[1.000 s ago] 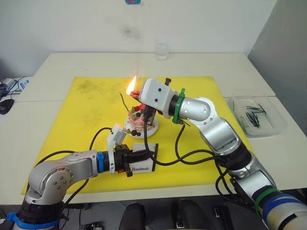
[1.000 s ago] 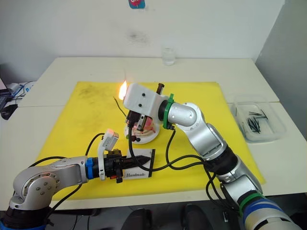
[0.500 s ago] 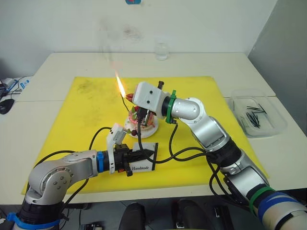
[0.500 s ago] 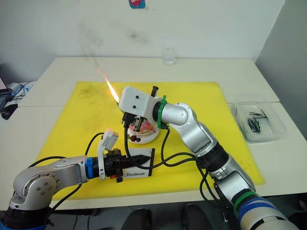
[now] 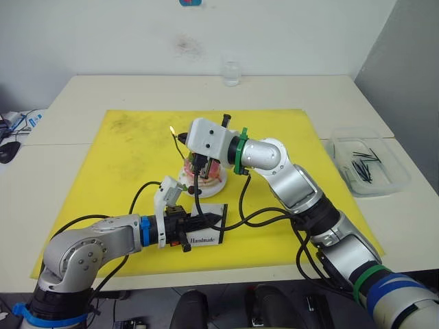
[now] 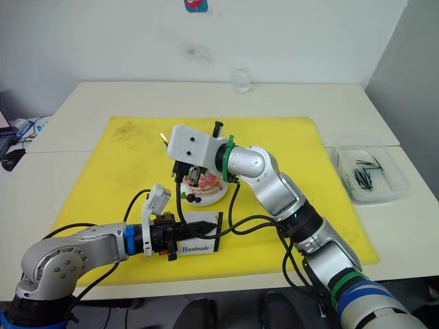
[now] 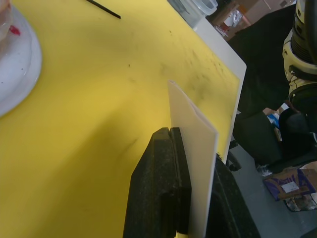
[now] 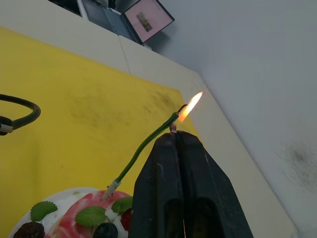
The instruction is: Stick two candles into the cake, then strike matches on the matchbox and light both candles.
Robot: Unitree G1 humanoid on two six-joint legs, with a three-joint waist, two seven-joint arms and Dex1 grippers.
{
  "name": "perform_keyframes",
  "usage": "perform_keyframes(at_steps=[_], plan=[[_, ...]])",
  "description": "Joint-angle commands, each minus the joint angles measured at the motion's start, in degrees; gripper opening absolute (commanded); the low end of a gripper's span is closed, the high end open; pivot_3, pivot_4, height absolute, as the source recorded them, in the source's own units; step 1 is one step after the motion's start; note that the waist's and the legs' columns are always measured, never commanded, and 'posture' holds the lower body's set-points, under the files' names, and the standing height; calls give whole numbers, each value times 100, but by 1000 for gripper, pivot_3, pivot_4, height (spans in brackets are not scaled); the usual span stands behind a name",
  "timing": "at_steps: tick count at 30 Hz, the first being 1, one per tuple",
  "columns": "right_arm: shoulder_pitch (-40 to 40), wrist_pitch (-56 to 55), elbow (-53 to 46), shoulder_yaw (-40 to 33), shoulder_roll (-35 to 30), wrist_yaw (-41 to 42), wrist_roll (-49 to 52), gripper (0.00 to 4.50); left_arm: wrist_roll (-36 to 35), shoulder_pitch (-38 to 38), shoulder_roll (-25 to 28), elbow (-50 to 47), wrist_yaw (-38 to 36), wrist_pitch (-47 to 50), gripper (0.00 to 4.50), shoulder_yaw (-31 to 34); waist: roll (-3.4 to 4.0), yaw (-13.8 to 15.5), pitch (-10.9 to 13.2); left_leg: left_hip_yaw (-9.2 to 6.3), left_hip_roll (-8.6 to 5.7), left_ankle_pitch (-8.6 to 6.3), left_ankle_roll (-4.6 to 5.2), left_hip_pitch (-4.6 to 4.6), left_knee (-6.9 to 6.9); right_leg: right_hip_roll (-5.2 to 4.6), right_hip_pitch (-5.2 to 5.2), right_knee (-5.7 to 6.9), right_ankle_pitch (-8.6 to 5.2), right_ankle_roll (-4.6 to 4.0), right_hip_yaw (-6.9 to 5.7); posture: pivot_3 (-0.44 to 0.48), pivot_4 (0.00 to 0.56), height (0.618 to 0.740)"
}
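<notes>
- Burning at its tip, the green candle (image 8: 148, 141) stands stuck in the pink-frosted cake (image 5: 203, 173), a small flame (image 8: 189, 106) licking off its upper end.
- The candle is a very thin, slightly wavy green stick with a pale bare foot where it enters the frosting; its long axis leans away from upright, rising out of the cake's top toward the far left part of the yellow mat (image 5: 130, 157), lit end highest.
- The cake is small and round, topped with green leaves and dark berries, and sits on a small white plate (image 7: 20, 64) near the middle of the mat.
- The right gripper (image 8: 176, 136) hangs over the cake with its two black fingers pressed together, tips just beside the candle's burning end; a tiny stub shows between the tips, too small to name.
- The left gripper (image 7: 190, 163) is clamped on the matchbox (image 5: 206, 234), a flat white box with "Handmade" printed on its face, held on edge just in front of the plate at the near side of the mat.
- One thin dark stick (image 7: 103, 9) lies flat on the mat beyond the plate, as seen from the left wrist.
- A clear tray (image 5: 367, 164) holding short dark matches (image 5: 362, 164) rests on the white table (image 5: 62, 110) to the right, right beside the mat.
- A clear glass (image 5: 231, 72) stands at the table's far edge.
</notes>
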Motion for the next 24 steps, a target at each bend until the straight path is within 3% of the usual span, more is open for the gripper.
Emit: perform_keyframes(at_steps=[1,24], plan=[[-138,-143,-103,-80,47,26,-30,25,-20,-42,-42,-90,2,-94,0,23,0,0,0,0,0,0,0,0,0,0,0,0,0,0,0,0,150,740],[-58,-111,-277,-157,-2,67,-74,25,23,-114,-14,-34,-65,-68,0,-24,0,0,0,0,1,0,0,0,0,0,0,0,0,0,0,0,150,740]])
